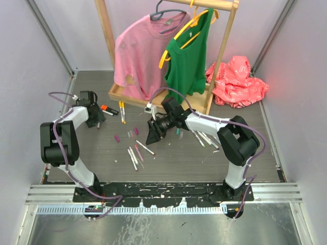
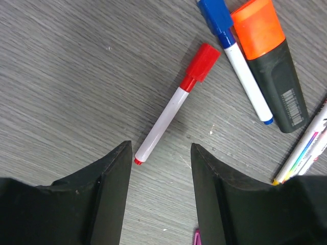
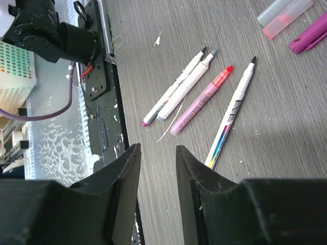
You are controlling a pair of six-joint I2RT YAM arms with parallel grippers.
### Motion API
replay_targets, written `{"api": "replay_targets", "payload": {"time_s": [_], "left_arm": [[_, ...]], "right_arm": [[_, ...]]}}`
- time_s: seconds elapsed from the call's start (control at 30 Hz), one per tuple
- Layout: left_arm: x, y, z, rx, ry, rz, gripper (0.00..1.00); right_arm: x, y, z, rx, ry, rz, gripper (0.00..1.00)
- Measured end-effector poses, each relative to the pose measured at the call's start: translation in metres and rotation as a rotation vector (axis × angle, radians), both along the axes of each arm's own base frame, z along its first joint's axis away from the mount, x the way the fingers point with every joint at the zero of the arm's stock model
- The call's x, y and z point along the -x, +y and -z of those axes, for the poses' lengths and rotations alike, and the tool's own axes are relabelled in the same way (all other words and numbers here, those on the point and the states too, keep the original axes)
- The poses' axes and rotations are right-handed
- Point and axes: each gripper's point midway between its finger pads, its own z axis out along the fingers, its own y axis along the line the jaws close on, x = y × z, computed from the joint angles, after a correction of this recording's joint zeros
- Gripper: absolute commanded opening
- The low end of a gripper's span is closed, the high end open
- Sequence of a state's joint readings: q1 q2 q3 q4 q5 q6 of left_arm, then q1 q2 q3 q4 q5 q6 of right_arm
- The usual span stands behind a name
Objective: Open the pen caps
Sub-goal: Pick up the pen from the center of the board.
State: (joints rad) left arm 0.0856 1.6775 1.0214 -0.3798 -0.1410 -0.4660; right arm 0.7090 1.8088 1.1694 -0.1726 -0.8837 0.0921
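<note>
Left wrist view: the left jaws are held apart and empty above the bench (image 2: 61, 76), and a red cap (image 2: 203, 62) is seen fitted on its pen (image 2: 163, 122) at 12 o'clock. The right jaws are likewise parted and empty; a loose purple cap (image 3: 309, 38) lies at 2 o'clock.

Grey wood-grain tbl (image 1: 204, 163) w/ scattered markers (image 1: 144, 147), loose pen caps (image 1: 117, 138), orange highlighter (image 2: 271, 61)
</note>
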Motion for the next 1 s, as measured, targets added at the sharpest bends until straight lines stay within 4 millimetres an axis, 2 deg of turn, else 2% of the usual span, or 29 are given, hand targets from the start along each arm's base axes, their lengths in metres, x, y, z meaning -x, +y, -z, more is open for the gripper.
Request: {"api": "replay_targets", "payload": {"time_s": [0.27,0.5,0.73,0.87,1.0], "left_arm": [[0.003,0.002,0.018,-0.008,0.088,0.006,0.4],[0.0,0.003,0.018,-0.009,0.102,0.007,0.17],[0.001,0.003,0.019,-0.009,0.105,0.007,0.02],[0.001,0.002,0.018,-0.002,0.101,0.009,0.0],[0.012,-0.007,0.017,0.038,0.099,0.025,0.0]], "right_arm": [[0.003,-0.001,-0.002,-0.012,0.01,-0.02,0.39],[0.003,-0.002,-0.003,-0.017,0.014,-0.022,0.39],[0.002,-0.003,-0.004,-0.021,0.017,-0.022,0.39],[0.001,-0.004,-0.004,-0.023,0.019,-0.02,0.39],[0.0,-0.006,-0.005,-0.022,0.019,-0.021,0.39]]}}
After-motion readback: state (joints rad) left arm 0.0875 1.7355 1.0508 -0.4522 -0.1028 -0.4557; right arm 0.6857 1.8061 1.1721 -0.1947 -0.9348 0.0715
